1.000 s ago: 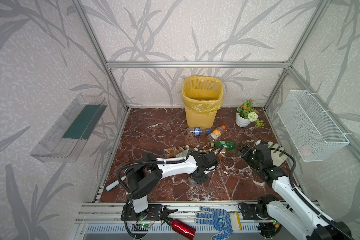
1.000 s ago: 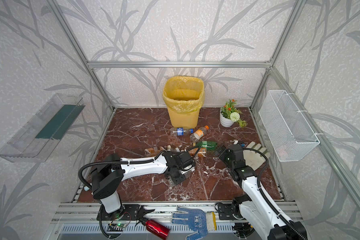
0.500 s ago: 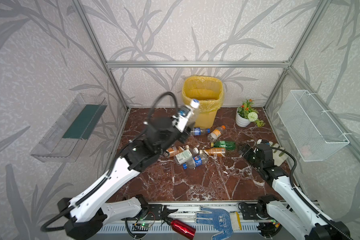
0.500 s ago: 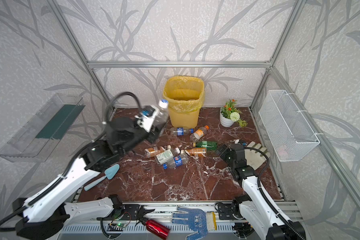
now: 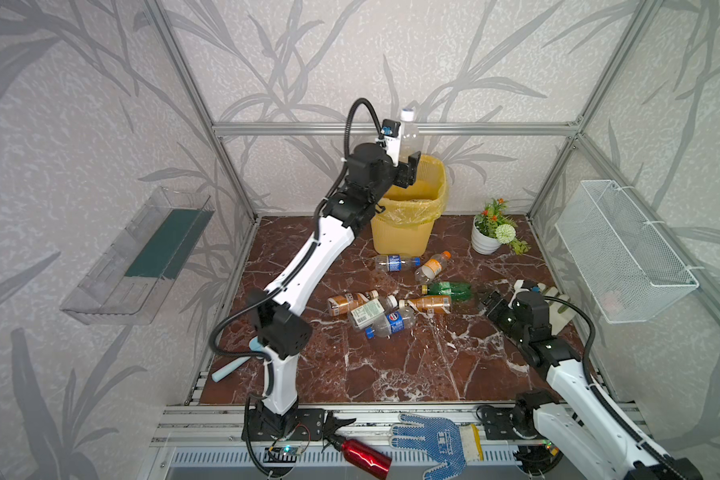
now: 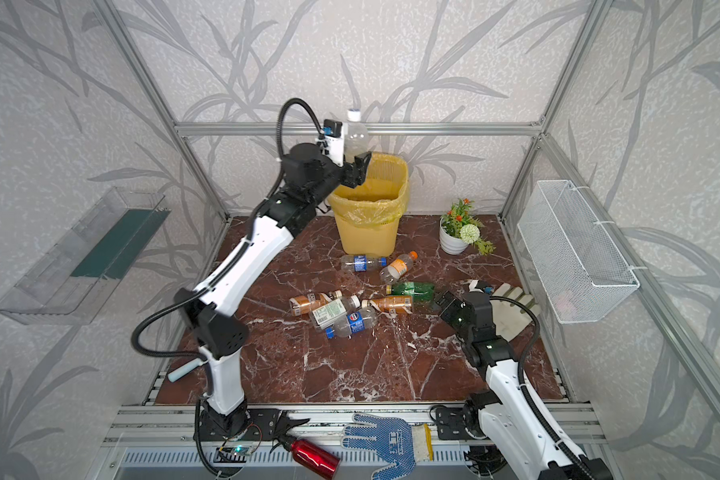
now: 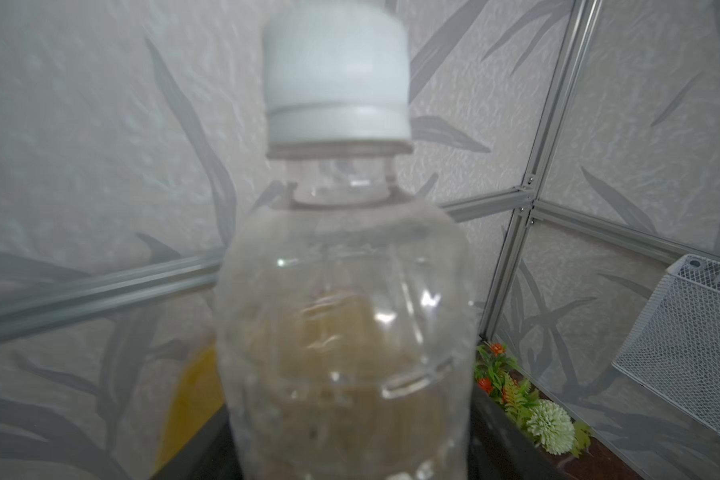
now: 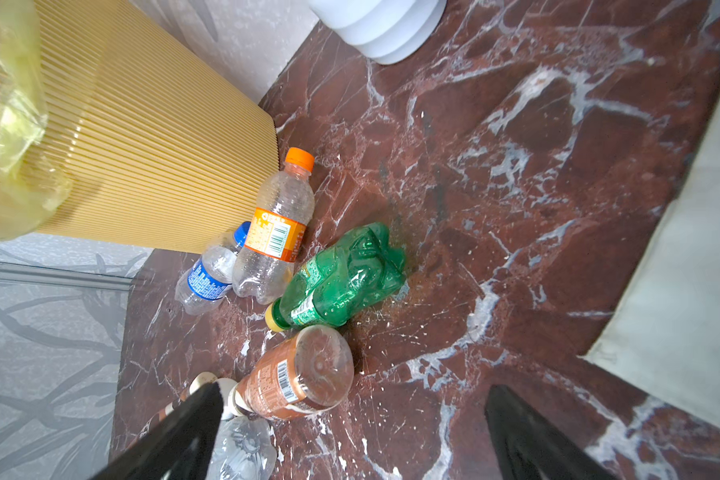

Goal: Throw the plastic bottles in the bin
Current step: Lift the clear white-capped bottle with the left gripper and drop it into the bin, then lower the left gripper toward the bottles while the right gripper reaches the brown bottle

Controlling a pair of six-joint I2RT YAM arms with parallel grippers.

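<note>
Above the rim of the bin [image 5: 404, 232], in a top view, the left claw [image 5: 408, 166] is raised with a clear bottle [image 5: 411, 135] upright between its fingers, white cap up. Loose bottles [image 5: 368, 309] lie on the bench [image 5: 412, 365] in front of the bin.

In a top view, the right claw [image 6: 443, 301] sits low beside the green bottle [image 6: 412, 289].

In the left wrist view, the clear bottle [image 7: 341, 332] fills the picture, a dark finger at each side of its base. The left claw clasps it.

In the right wrist view, the right claw [image 8: 352, 399] is spread wide, grasping nothing. A brown bottle [image 8: 300, 382] and the green bottle [image 8: 341, 274] lie ahead of it, near the bin [image 8: 142, 166].
</note>
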